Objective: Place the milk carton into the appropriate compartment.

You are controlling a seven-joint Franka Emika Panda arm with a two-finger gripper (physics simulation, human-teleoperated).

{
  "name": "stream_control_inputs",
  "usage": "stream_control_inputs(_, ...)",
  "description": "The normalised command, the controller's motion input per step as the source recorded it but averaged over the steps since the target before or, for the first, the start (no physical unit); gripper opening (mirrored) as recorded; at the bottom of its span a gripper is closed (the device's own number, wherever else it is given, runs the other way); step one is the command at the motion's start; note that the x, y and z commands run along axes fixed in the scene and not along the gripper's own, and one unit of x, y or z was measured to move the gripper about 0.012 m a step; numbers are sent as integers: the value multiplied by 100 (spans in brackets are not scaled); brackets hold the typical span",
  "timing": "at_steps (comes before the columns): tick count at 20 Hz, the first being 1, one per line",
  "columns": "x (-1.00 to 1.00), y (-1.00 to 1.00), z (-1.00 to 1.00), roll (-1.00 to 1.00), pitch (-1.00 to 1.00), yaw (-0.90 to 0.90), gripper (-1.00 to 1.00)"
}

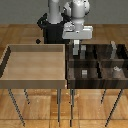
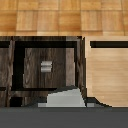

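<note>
The milk carton (image 1: 76, 50) is a small white-grey carton with a peaked top. It hangs under my gripper (image 1: 76, 47), above the back-left compartment of the dark wooden divided bin (image 1: 97, 83). The gripper looks shut on the carton and holds it clear of the dividers. In the wrist view the carton (image 2: 64, 98) shows close up, with a dark compartment beyond it that holds a small grey object (image 2: 46, 66). The fingers themselves are mostly hidden.
A light wooden tray (image 1: 35, 83) stands beside the bin on the exterior view's left and also shows in the wrist view (image 2: 107, 70). Small grey objects sit in bin compartments (image 1: 85, 73) (image 1: 116, 70). Both boxes stand on thin legs over a wood floor.
</note>
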Motion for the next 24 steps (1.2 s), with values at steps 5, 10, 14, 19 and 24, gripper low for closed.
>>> stream_control_inputs(5,-80,0,0,0,0,0,-100)
stream_control_inputs(10,-100,0,-3,0,0,0,-100)
stream_control_inputs(14,0,0,-100,0,0,0,-100)
stream_control_inputs(19,0,0,-100,0,0,0,-100)
stream_control_inputs(24,0,0,-40,0,0,0,100)
